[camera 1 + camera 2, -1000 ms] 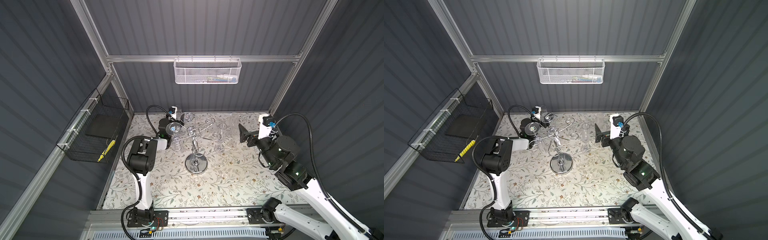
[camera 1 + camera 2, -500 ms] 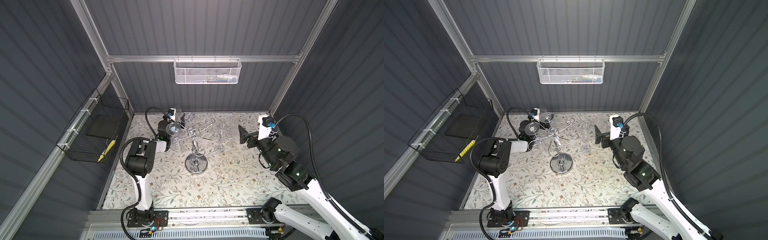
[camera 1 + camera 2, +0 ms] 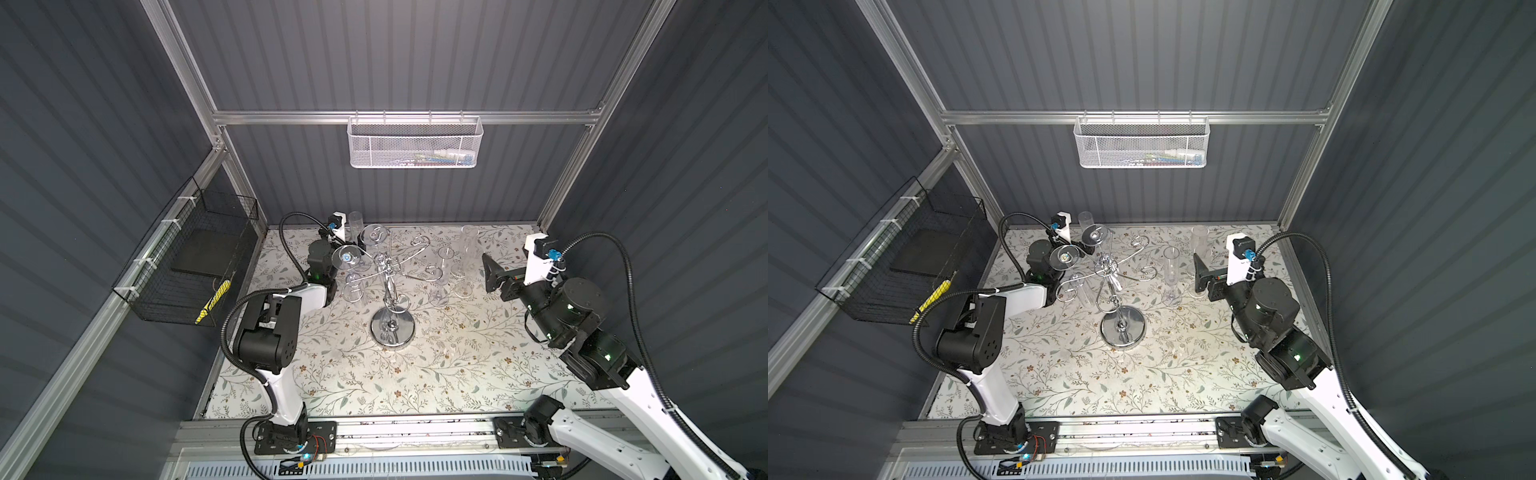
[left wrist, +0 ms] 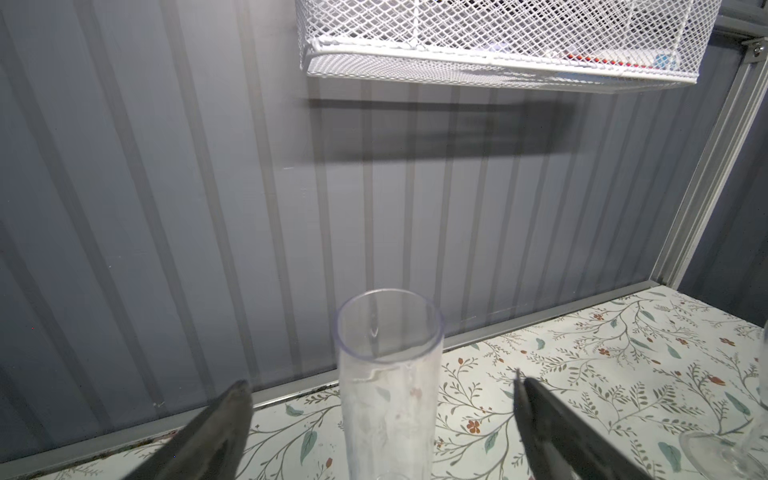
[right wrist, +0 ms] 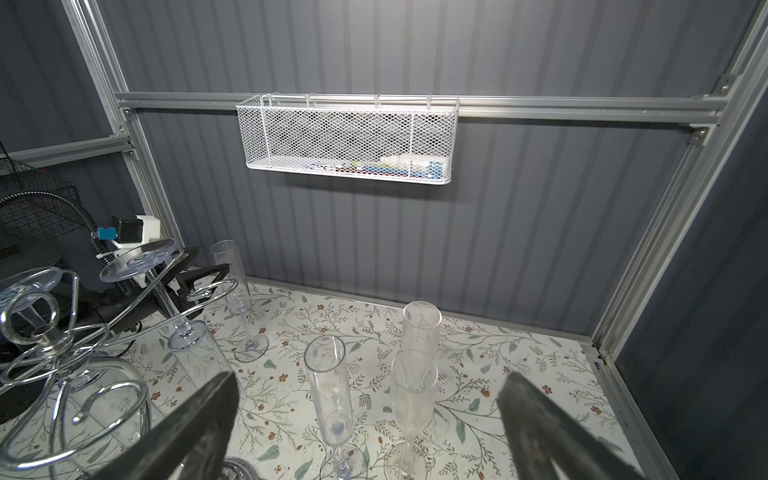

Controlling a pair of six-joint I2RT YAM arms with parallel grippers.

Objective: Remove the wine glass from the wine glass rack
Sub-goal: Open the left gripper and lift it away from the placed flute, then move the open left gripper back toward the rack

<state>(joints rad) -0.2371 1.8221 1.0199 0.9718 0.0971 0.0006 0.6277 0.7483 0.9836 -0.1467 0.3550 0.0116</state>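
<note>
Chrome wire wine glass rack (image 3: 390, 286), one, tree-shaped, with twisted stem, curled hooks and round mirror base. Stands upright at the middle of the floral-patterned tabletop (image 3: 332, 374). Six clear, tall, stemmed glasses counted in all. Two hanging wine glasses (image 3: 347, 258), upside down on hooks at the side of the rack nearer the left arm, round feet uppermost. Four standing wine glasses (image 5: 328, 390), upright on the tabletop, off the rack: one by the back wall beside the left arm, three grouped on the side nearer the right arm. Two pairs of dark fingers. Left fingers (image 4: 216, 432): spread wide on either side of the lone back glass, clear of its wall on both sides, pinching nothing. Right fingers (image 5: 199, 424): likewise spread wide, empty, pointing toward the group of three, apart from them. Two baskets on the walls: one white mesh basket (image 3: 415, 147) on the back rail, one black wire basket (image 3: 174, 291) on the left wall.
</note>
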